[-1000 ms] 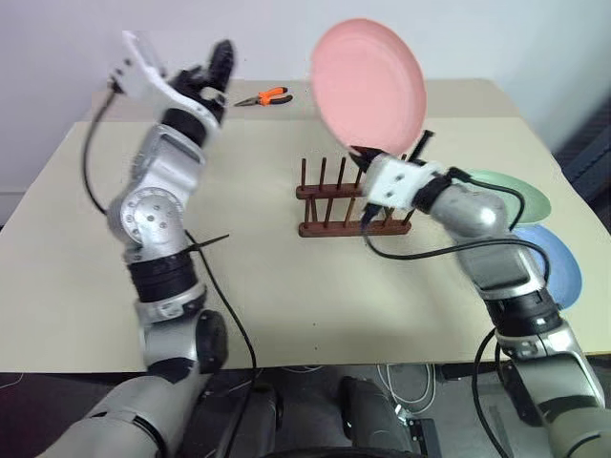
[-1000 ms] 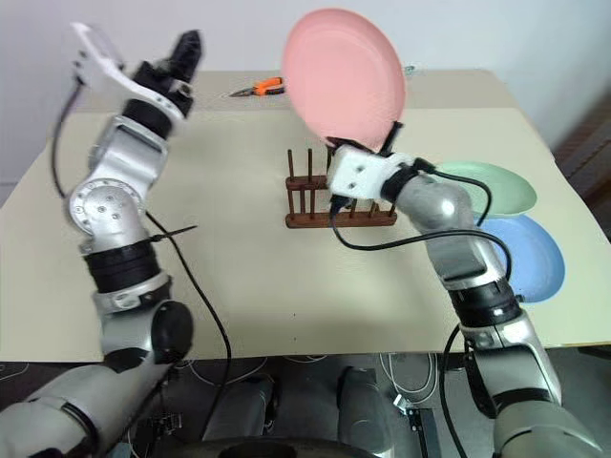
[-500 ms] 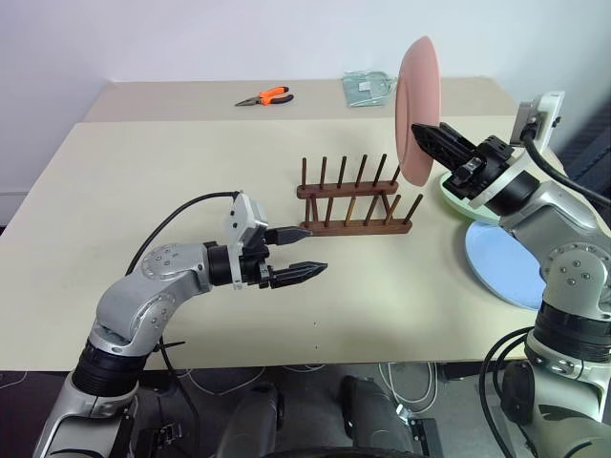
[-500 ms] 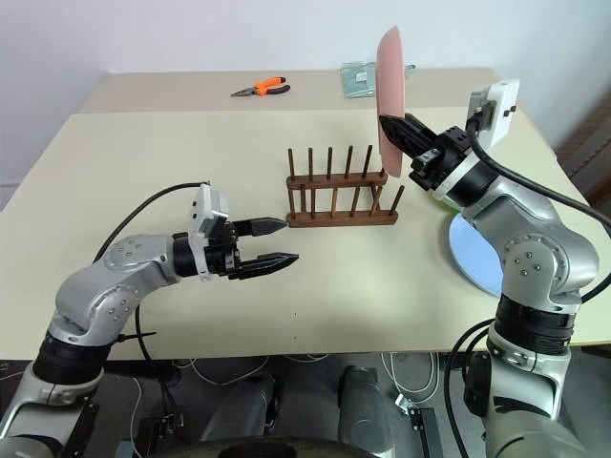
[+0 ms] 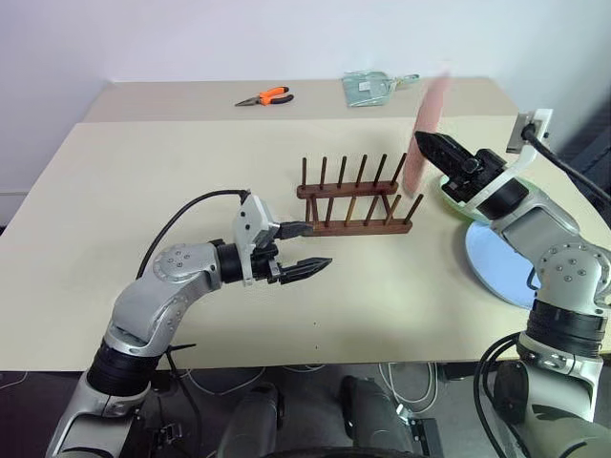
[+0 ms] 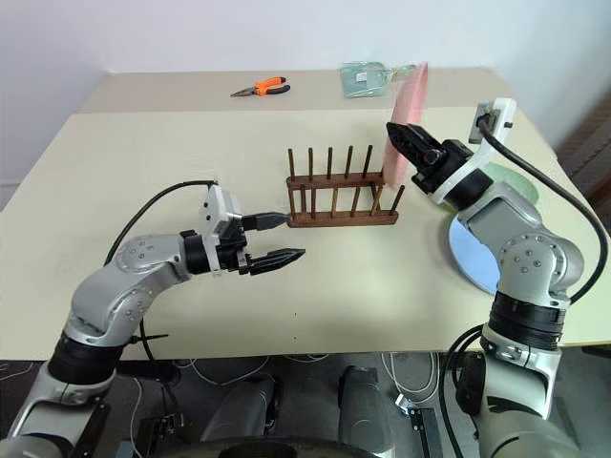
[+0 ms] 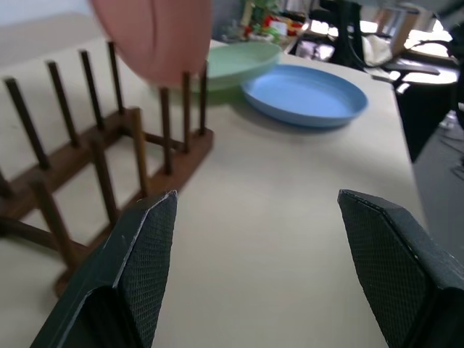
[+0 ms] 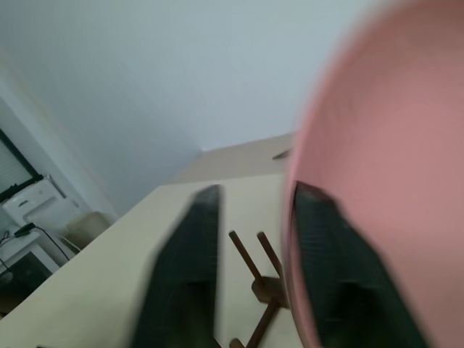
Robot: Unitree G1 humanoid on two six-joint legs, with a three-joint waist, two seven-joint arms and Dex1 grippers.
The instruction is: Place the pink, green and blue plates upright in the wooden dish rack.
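Pink plate [image 6: 409, 119] edge-on at wooden dish rack [image 6: 342, 200] end; right gripper [image 6: 399, 135] parted beside it; left gripper [image 6: 279, 239] wide, empty.

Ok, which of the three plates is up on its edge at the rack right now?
The pink plate, on edge at the wooden dish rack's right end; the green plate and blue plate lie flat.

Three plates [image 7: 303, 94], one dish rack [image 5: 355, 205], one pair of pliers [image 5: 264, 96].

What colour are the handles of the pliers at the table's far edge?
Orange handles on the pliers, clearest in the left eye view.
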